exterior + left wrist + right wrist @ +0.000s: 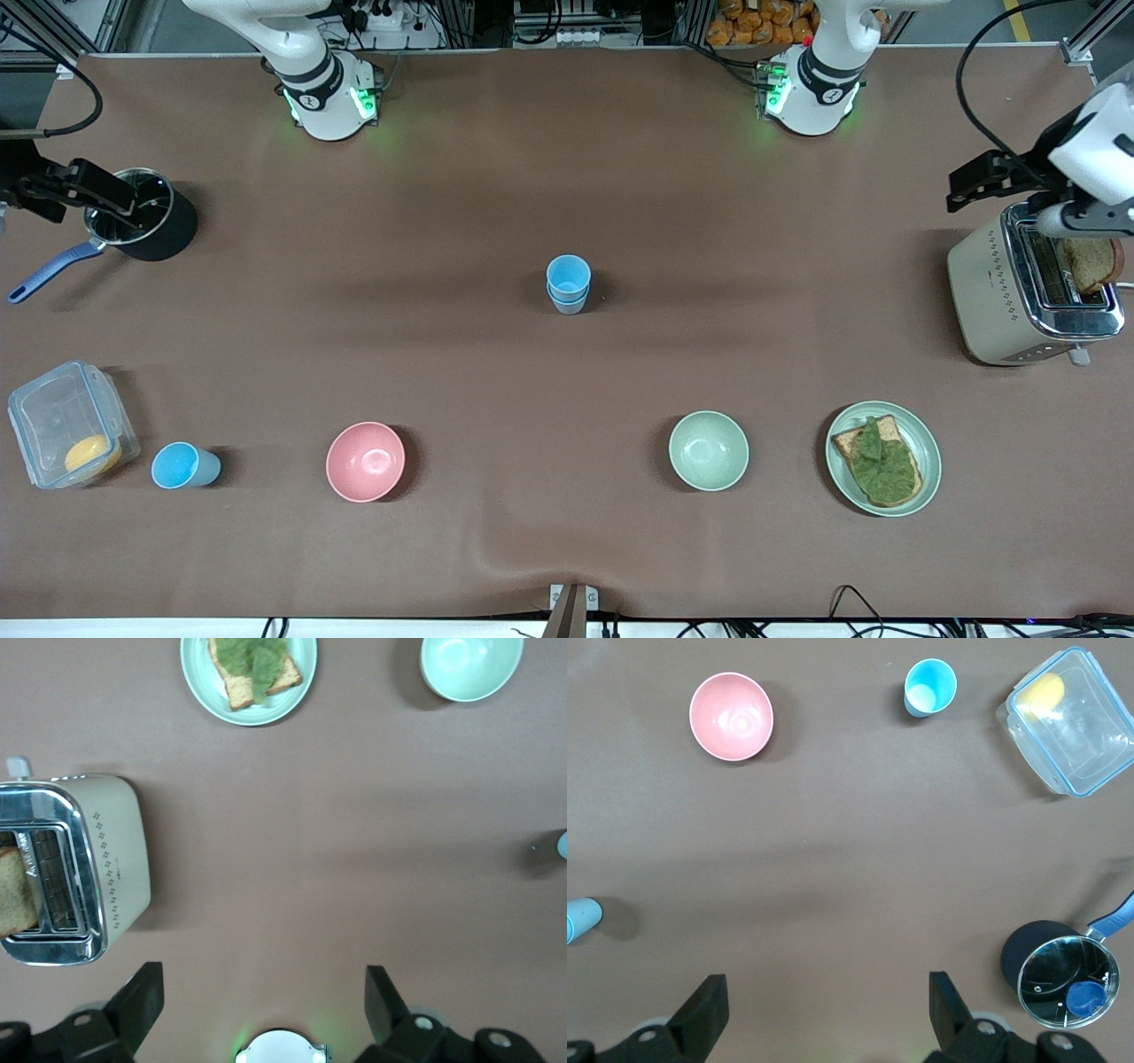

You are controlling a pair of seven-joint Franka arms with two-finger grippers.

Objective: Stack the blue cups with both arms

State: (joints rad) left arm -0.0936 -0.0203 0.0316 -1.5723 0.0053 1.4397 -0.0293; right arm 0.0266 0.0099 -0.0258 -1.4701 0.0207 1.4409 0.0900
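While nested mid-table, blue cups [568,283] upright.

You have even, bright overhead light across the brown table [496,177], with soft short shadows beside the stacked cups [568,283], bowls and pot [146,217]. Glare shows on the toaster [1032,297] chrome and the pot's mirrored inside. Green lamps glow at both arm bases. Both wrist views look slightly softer than the front view.
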